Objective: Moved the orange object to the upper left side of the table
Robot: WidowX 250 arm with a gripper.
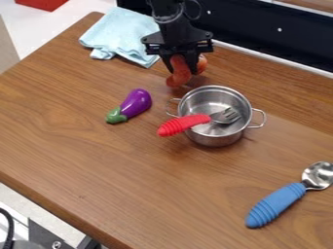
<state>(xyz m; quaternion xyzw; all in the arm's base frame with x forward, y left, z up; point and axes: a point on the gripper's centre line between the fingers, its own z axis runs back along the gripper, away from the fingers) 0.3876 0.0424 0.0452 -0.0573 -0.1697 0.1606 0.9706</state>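
Where the gripper (184,69) hangs, between pale blue cloth (123,34) and metal pot (218,138), it grips the orange object (178,73); red-handled fork (185,125) rests on the pot's rim.

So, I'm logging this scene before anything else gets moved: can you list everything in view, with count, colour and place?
Orange object: 1, orange, at the gripper, behind the pot
Pot: 1, silver, right of the picture's centre
Fork: 1, red handle and silver head, head in the pot, handle out over the rim
Eggplant: 1, purple and green, left of the pot
Spoon: 1, blue handle and silver bowl, lower right
Cloth: 1, light blue, upper left of the table
Table: 1, brown, under these things
Red item: 1, red, top left, beyond the table
Panel: 1, black, behind the table
Cable: 1, black, bottom left
Arm with gripper: 1, black, top centre
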